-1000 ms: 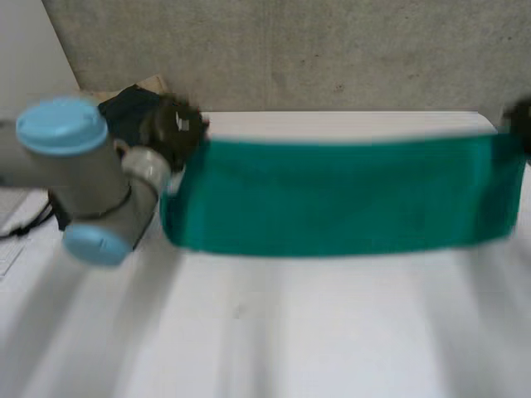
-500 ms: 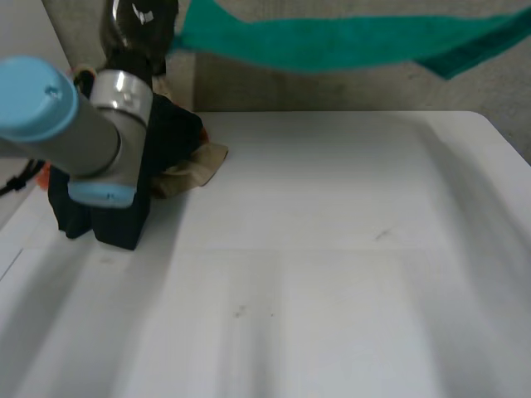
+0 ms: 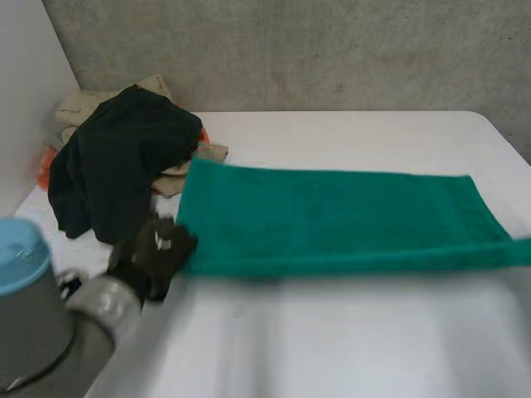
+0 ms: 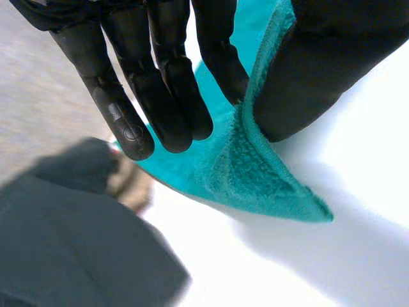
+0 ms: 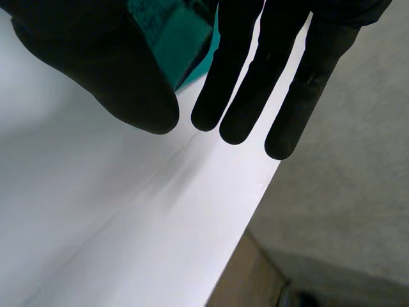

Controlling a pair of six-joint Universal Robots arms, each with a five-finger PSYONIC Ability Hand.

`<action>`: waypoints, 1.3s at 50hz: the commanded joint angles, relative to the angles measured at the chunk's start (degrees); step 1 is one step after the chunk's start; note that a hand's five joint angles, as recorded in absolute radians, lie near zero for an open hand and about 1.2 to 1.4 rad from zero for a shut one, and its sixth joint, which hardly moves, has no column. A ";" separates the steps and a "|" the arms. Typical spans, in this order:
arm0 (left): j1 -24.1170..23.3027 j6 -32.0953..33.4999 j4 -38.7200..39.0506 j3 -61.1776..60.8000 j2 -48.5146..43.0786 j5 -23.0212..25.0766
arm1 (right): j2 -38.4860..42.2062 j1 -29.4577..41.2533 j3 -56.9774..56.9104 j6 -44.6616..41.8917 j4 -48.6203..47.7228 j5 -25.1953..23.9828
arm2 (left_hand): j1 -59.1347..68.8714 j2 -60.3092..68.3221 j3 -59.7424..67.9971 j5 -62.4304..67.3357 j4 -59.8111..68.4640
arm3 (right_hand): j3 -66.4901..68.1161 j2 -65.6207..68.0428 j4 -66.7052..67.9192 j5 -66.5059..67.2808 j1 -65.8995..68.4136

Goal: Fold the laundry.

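Both hands had the green towel, and by my reading you were at the end of laying it out and about to start the first fold. Your left hand had one corner pinched between its thumb and its straight fingers. The cloth in that pinch looked thick, perhaps doubled, though I could not be sure. From that hand the towel's near edge was still held up above the white table, stretching away toward your other arm.

Your right hand had a bit of the same towel trapped between thumb and fingers, up close to the palm. Its fingertips hung above bare table near the table's rim. I took that to be the towel's other end, on the same long edge as the left hand's corner.

Beyond the left hand, just beside the towel's further corner, a black garment lay heaped over a beige cloth, both not yet folded.

The next move called for both pinches to hold firm while you lifted that shared edge and carried it level over to the opposite edge. If one hand had led the other, the fold would likely have skewed, so you needed to keep the edge taut between them.
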 commanded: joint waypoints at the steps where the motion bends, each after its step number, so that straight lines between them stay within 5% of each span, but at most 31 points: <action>1: -2.07 0.79 -14.84 -0.91 4.99 0.15 | -4.48 -4.81 2.21 -6.27 7.39 -4.49 | 13.02 11.37 11.60 13.31 11.02 | 11.79 12.17 11.28 11.09 14.83; 9: -1.98 1.05 -2.63 9.11 -8.19 -0.02 | 0.43 -3.49 0.46 2.86 -1.65 -4.76 | 13.02 11.37 11.60 13.31 11.02 | 11.79 12.17 11.28 11.09 14.83; 16: -1.81 1.23 6.61 24.31 -22.86 -0.20 | 10.54 4.67 -7.27 9.20 -10.88 -0.90 | 13.02 11.37 11.60 13.31 11.02 | 11.79 12.17 11.28 11.09 14.83; 21: -1.63 1.84 7.58 38.01 -33.06 -0.20 | 18.17 9.77 -14.81 9.82 -15.89 5.33 | 13.02 11.37 11.60 13.31 11.02 | 11.79 12.17 11.28 11.09 14.83; 36: -0.31 10.11 9.52 66.07 -53.81 0.15 | 34.53 13.91 -32.49 11.14 -28.29 11.23 | 13.02 11.37 11.60 13.31 11.02 | 11.79 12.17 11.28 11.09 14.83; 37: -0.57 9.93 9.95 66.33 -54.43 0.06 | 35.32 14.26 -33.29 11.14 -28.21 11.67 | 0.88 -0.76 -0.53 1.18 -1.11 | -11.30 -10.92 -11.81 -12.00 -8.26; 38: -0.75 9.84 10.30 66.34 -54.61 -0.02 | 36.12 14.52 -33.82 10.96 -28.12 12.02 | -35.37 -37.02 -36.79 -35.08 -37.37 | -38.01 -37.63 -38.52 -38.70 -34.97; 39: -0.84 9.76 10.74 66.25 -54.70 -0.20 | 37.25 15.40 -34.87 10.79 -27.86 12.63 | -56.98 -58.63 -58.40 -56.69 -58.98 | -58.21 -57.83 -58.72 -58.91 -55.17; 41: -1.71 9.58 12.49 65.90 -54.78 -0.37 | 37.35 15.84 -35.05 11.40 -27.85 12.38 | -48.43 -50.07 -49.84 -48.13 -50.42 | -58.21 -57.83 -58.72 -58.91 -55.17; 42: -1.89 9.58 13.11 65.64 -54.61 -0.55 | 37.18 16.19 -35.05 11.57 -27.85 12.29 | -56.98 -58.63 -58.40 -56.69 -58.98 | -58.21 -57.83 -58.72 -58.91 -55.17; 48: -2.42 7.83 15.23 60.82 -51.73 -1.08 | 31.56 15.50 -32.07 17.72 -26.63 11.06 | -56.98 -58.63 -58.40 -56.69 -58.98 | -58.21 -57.83 -58.72 -58.91 -55.17; 58: -2.16 -2.80 14.88 42.89 -36.52 -3.36 | 21.36 6.63 -19.78 20.28 -7.49 -2.81 | -56.98 -58.63 -58.40 -56.69 -58.98 | -56.32 -55.93 -56.83 -57.01 -53.28; 65: -2.42 -9.67 15.05 33.65 -29.74 -2.75 | 21.45 3.54 -14.32 19.84 -6.40 -5.55 | -56.98 -58.63 -58.40 -56.69 -58.98 | -42.16 -41.78 -42.67 -42.86 -39.13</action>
